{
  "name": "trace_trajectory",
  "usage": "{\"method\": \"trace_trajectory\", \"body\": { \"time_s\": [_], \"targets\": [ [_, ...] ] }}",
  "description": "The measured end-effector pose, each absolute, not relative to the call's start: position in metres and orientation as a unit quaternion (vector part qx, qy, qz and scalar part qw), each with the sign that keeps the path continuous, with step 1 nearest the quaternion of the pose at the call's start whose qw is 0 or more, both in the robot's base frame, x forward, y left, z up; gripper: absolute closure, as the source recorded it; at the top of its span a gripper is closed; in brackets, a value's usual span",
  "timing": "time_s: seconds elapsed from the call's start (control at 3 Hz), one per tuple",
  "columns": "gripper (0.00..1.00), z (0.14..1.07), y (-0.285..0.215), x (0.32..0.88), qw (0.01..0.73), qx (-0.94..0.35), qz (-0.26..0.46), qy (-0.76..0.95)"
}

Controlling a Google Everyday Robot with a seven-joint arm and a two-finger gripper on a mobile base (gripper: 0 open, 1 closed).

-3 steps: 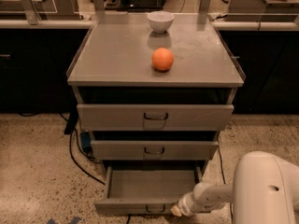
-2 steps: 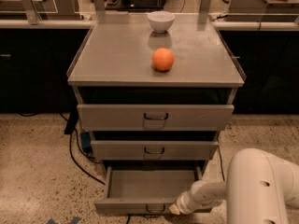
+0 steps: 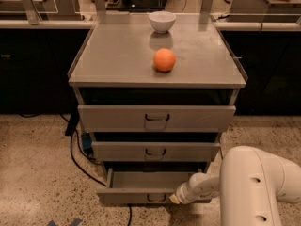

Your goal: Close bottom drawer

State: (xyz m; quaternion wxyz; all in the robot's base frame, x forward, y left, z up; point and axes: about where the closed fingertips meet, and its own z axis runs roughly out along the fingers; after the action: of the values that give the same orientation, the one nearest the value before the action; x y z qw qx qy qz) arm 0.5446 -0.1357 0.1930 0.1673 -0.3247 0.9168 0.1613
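The bottom drawer (image 3: pixel 141 185) of the grey metal cabinet (image 3: pixel 122 74) stands pulled out, a shallow tray with a narrow front panel and a small dark loop handle (image 3: pixel 156 198). My gripper (image 3: pixel 175 198) is at the end of the white arm (image 3: pixel 254 187), low at the right end of the drawer's front panel, touching or nearly touching it. The middle drawer (image 3: pixel 155 151) and the top drawer (image 3: pixel 156 118) sit above, both slightly out.
An orange (image 3: pixel 164 60) and a white bowl (image 3: pixel 162 21) sit on the cabinet top. Black cables (image 3: pixel 75 159) trail on the speckled floor at the cabinet's left. Dark counters run behind on both sides.
The bottom drawer has slid in somewhat. My gripper has stayed at the right end of its front panel and moved in with it.
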Motion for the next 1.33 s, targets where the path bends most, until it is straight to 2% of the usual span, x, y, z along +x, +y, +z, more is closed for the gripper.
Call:
{"method": "trace_trajectory", "body": {
  "time_s": [0.33, 1.0, 1.33],
  "targets": [
    [1.0, 0.191, -0.136, 0.544, 0.165, -0.323, 0.163, 0.917],
    [1.0, 0.179, -0.144, 0.558, 0.151, -0.32, 0.107, 0.929],
    [1.0, 0.179, -0.143, 0.558, 0.151, -0.32, 0.107, 0.929]
  ]
}}
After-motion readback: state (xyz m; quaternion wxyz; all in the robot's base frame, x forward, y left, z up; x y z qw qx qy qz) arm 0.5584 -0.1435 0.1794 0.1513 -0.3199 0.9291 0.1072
